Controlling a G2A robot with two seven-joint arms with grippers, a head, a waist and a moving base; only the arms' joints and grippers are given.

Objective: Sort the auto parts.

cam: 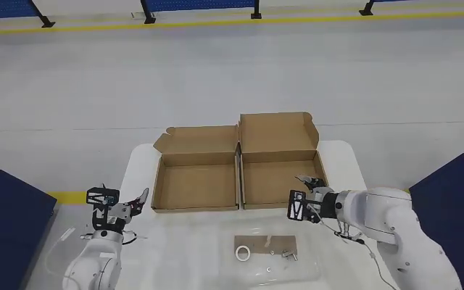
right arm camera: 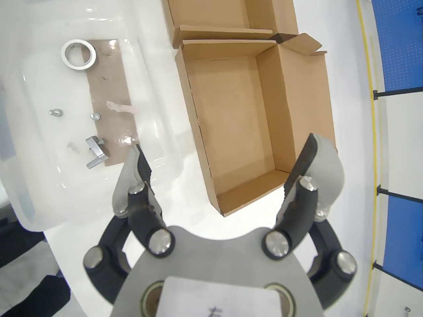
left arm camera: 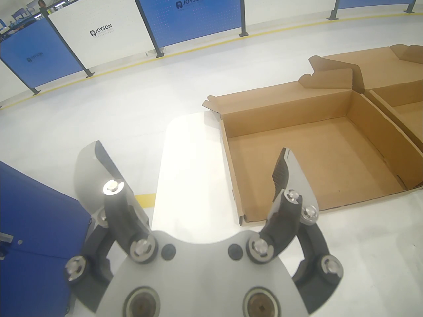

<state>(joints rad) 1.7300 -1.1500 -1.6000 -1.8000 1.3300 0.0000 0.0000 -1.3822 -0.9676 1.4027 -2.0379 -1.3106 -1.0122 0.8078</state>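
Note:
A clear plastic tray point(cam: 312, 272) at the table's front holds the parts on a brown card point(right arm camera: 112, 93). In it lie a metal ring point(cam: 243, 252) point(right arm camera: 78, 55), a grey bolt point(cam: 288, 254) point(right arm camera: 96, 151) and two small metal studs. Behind the tray, two open cardboard boxes stand side by side, the left box point(cam: 196, 185) point(left arm camera: 287, 110) and the right box point(cam: 279, 174) point(right arm camera: 297, 100). My left gripper point(cam: 122, 197) point(left arm camera: 191, 153) hangs open by the left box's front left corner. My right gripper point(cam: 299, 193) point(right arm camera: 224, 145) is open above the right box's front right corner, holding nothing.
The white table point(cam: 181, 246) ends close to the tray in front. Each box has its lid flap point(cam: 275, 130) folded back towards the far side. Blue panels point(cam: 22, 217) stand on the floor at both sides of the table.

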